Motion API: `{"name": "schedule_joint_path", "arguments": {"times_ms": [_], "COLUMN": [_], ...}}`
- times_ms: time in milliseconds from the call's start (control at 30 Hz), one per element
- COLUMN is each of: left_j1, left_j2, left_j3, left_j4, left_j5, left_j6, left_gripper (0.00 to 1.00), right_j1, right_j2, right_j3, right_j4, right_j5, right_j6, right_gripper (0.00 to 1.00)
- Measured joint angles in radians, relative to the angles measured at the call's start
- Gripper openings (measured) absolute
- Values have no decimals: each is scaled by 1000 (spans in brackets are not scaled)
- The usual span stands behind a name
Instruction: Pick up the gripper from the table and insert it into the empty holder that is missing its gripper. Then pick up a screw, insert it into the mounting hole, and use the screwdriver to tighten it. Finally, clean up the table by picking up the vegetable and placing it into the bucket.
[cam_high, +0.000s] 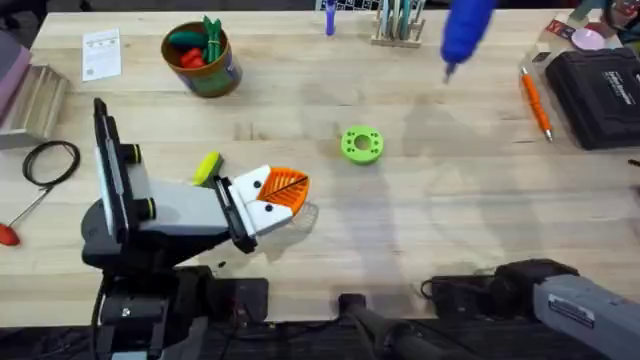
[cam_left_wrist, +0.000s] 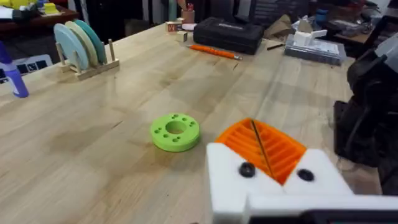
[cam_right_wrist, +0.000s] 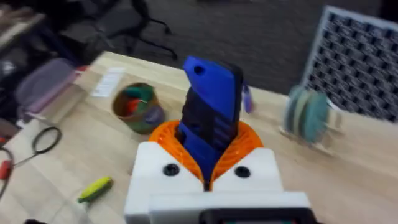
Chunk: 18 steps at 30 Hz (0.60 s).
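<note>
The blue screwdriver (cam_right_wrist: 210, 118) sits clamped between the orange ribbed pads (cam_right_wrist: 245, 143) of the right hand (cam_right_wrist: 207, 163). Overhead it hangs above the far side of the desk (cam_high: 430, 200), long axis tilted, thin metal bit aimed down and toward the near edge at about (cam_high: 450, 70). Its body is smooth, chunky plastic with a darker grip panel.

The left hand (cam_high: 278, 195) lies low over the near left of the desk, white blocky holder (cam_left_wrist: 273, 186) with two dark holes, its orange pads (cam_left_wrist: 264, 146) pressed together with nothing between them, pointing toward the green ring-shaped disc (cam_high: 362, 144) a little way off.

The yellow-green vegetable (cam_high: 207, 167), a small oblong piece, lies on the desk just behind the left hand, its long axis running diagonally.

The bucket (cam_high: 203, 60) stands upright at the far left, round, with a tan rim, holding red and dark green toy vegetables. A paper card (cam_high: 101, 54) lies left of it. A slim orange tool (cam_high: 535, 102) lies beside a black case (cam_high: 600, 95) at the far right; a rack of discs (cam_left_wrist: 81, 46) stands along the far edge. The desk is pale wood grain.
</note>
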<state>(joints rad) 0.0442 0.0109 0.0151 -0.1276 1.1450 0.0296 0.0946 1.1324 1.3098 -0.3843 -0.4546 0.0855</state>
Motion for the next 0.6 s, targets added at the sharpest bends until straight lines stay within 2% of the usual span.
{"name": "schedule_joint_path", "arguments": {"times_ms": [233, 400, 600], "left_j1": [0, 0, 0], "left_j2": [0, 0, 0], "left_j3": [0, 0, 0], "left_j4": [0, 0, 0], "left_j5": [0, 0, 0], "left_j6": [0, 0, 0], "left_gripper": [15, 14, 15], "right_j1": [132, 199, 237], "right_j2": [-3, -2, -3], "right_j3": [-105, -226, -360], "right_j4": [216, 483, 818], "right_j5": [-24, -35, -123], "right_j6": [90, 198, 332], "right_gripper": [26, 26, 26]}}
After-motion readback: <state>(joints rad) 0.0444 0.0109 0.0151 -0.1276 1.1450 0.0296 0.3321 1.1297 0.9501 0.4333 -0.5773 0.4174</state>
